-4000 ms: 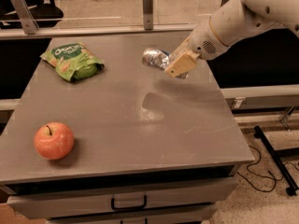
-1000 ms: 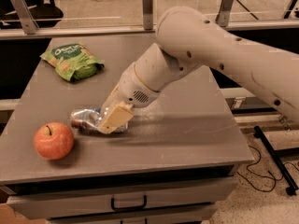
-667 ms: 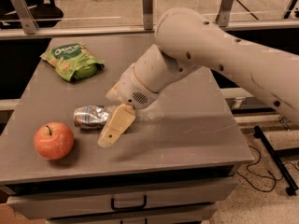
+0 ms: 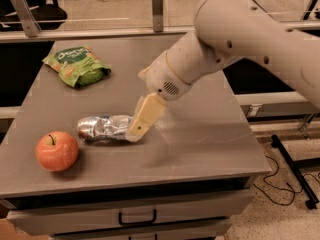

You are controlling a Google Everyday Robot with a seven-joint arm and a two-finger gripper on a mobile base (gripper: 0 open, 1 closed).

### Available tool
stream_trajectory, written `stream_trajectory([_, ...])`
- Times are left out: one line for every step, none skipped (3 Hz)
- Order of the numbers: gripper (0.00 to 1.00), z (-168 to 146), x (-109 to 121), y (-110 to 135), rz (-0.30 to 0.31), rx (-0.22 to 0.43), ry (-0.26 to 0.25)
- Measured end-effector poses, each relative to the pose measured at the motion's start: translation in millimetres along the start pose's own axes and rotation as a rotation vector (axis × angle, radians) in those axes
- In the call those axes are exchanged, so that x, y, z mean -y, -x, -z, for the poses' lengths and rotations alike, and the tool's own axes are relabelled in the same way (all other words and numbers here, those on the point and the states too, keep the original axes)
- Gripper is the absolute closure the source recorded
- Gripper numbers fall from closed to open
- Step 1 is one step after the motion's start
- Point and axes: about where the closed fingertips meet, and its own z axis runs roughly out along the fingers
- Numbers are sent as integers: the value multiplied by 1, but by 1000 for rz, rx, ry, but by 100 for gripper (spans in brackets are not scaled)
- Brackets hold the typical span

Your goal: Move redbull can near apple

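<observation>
Camera view: crinkled silver redbull can [image 4: 102, 128] lies sideways beside apple [image 4: 57, 151], gripper [image 4: 136, 131] released.

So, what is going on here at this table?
A robot arm is handling the redbull can. The can lies on its side on the grey table, close beside the apple but not touching it. The gripper is at the end of the can away from the apple. A green snack bag lies further back.
</observation>
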Motion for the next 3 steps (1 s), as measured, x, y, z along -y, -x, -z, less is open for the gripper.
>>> stream_trajectory([0,97,53,-11,22,-21,-226])
stream_trajectory([0,202,92,-21,40,-23,-471])
stream_trajectory([0,217,96,-12,52,-11,-502])
